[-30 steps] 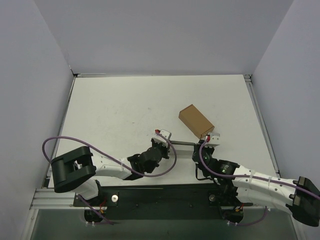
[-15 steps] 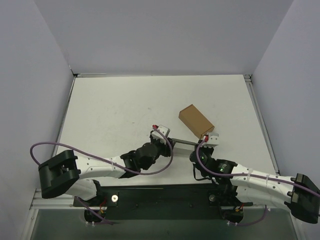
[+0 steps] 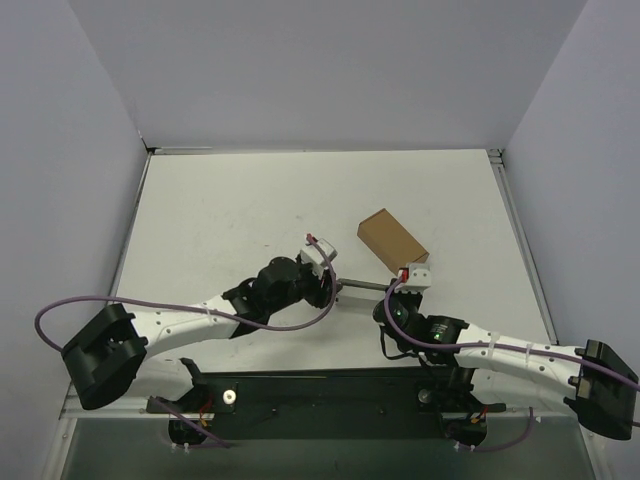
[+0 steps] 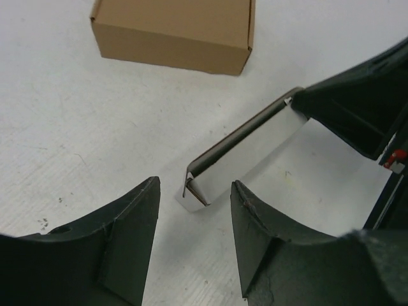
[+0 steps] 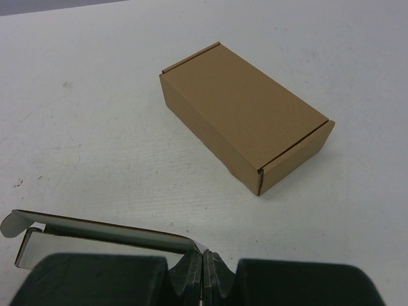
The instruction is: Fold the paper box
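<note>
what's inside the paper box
The paper box shows an empty-looking pale hollow at its open end; farther in, toward the right gripper, its walls hide it.

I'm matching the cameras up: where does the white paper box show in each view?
Top external: paper box, thin strip just below centre.
Left wrist: paper box, centre.
Right wrist: paper box, bottom left.
Shared landmark: brown box, just beyond it everywhere.

— What has been moved?
— The left tool (image 3: 330, 282) has been carried farther out over the tabletop (image 3: 230, 210), its arm stretched flatter, the elbow swung left.
— And the paper box (image 3: 362, 285)?
— It has stayed nearly in place, along with the right tool (image 3: 392, 290).
</note>
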### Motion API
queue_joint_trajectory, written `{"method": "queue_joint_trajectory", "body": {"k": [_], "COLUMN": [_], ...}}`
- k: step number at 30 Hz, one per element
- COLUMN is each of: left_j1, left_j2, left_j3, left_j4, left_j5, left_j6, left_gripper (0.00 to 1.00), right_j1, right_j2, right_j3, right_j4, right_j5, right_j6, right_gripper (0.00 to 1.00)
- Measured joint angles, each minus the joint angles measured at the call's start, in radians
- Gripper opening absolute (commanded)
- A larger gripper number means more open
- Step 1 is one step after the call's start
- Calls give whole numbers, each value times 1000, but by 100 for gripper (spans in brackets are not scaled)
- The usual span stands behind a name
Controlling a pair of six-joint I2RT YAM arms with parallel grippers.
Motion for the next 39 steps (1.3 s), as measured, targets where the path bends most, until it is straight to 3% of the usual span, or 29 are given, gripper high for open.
{"method": "queue_joint_trajectory", "body": {"k": [5, 11, 15, 25, 39], "left_j1": [0, 0, 1, 8, 8], "left_j2": [58, 80, 97, 124, 155], "left_j3": [27, 47, 60, 84, 93], "left_j4": [-56, -83, -85, -107, -107], "left_j5": [69, 56, 38, 26, 26], "left_j6": [36, 63, 74, 83, 84], "left_gripper": [53, 52, 40, 20, 21], "right_j1": [0, 1, 1, 1, 2], "right_j2": [6, 7, 7, 6, 6], "right_j3": [4, 5, 5, 5, 5], "right_j4": [0, -1, -1, -1, 0], "right_j5": [0, 0, 0, 0, -1], "right_j6": [-1, -4, -5, -15, -19], "right_gripper": [0, 0, 0, 0, 0]}}
